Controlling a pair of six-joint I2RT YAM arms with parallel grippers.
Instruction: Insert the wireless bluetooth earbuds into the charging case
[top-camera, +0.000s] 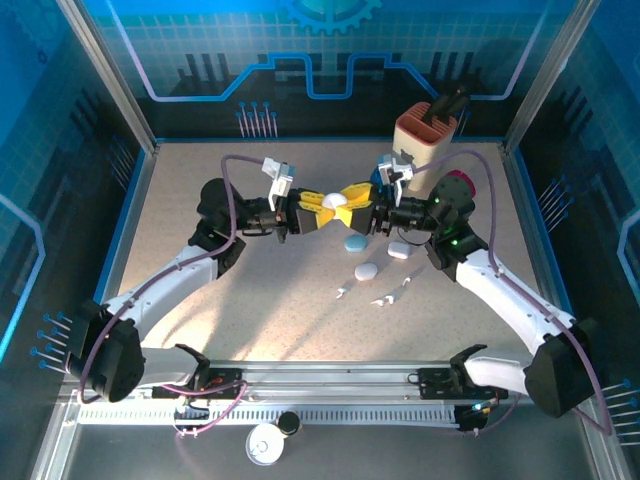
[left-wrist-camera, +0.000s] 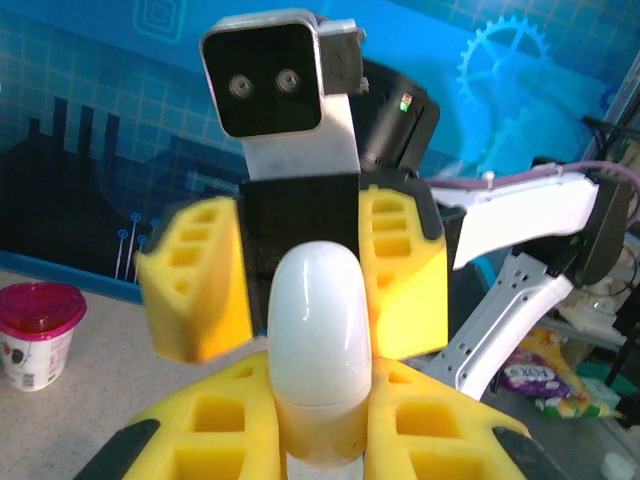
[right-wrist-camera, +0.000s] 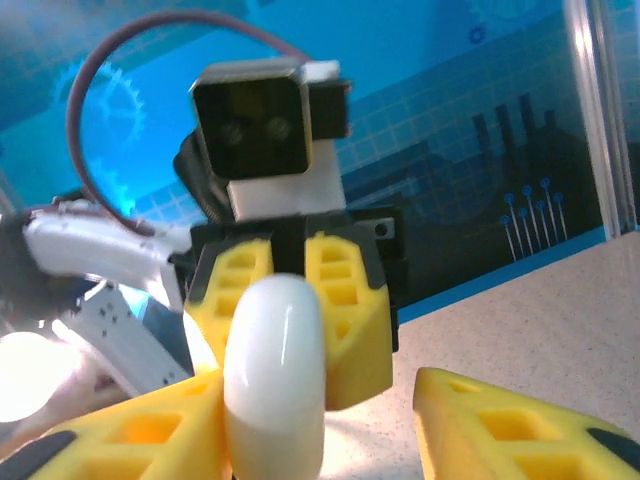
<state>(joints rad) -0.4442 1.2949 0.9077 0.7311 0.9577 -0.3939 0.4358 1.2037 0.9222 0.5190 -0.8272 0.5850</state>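
1. The charging case (top-camera: 337, 205) is a white pebble and looks shut. The left wrist view shows a seam across its lower end. Its inside can't be seen.
2. A beige tub (top-camera: 425, 138) at the far right of the table (top-camera: 200, 220) has a dark object (top-camera: 443, 108) standing up in it. A pink-topped cup (left-wrist-camera: 38, 330) sits near the tub on the right arm's side. I can't tell what is in it.
3. A pale blue case (top-camera: 355, 242), a white case (top-camera: 367, 271) and a second white case (top-camera: 400, 250) lie loose on the table by the right arm.
4. The left gripper (top-camera: 322, 210) is clamped tight on the charging case. The right wrist view shows it head-on, with a yellow finger pressed on each side.
5. The right gripper (top-camera: 356, 203) has its jaws spread and grips nothing.
   - In the left wrist view its fingers (left-wrist-camera: 190, 275) stand on either side of the case with a gap on the left side only.
   - In its own view one finger touches or sits just beside the case and the other is well off it.
6. The top view gives the layout, with the two grippers tip to tip mid-table. The wrist views give grip detail that is too small to read from above.
7. The wireless bluetooth earbuds (top-camera: 380, 300) are three tiny white pieces on the table. They lie between the loose cases and the arm bases, well apart from both grippers.
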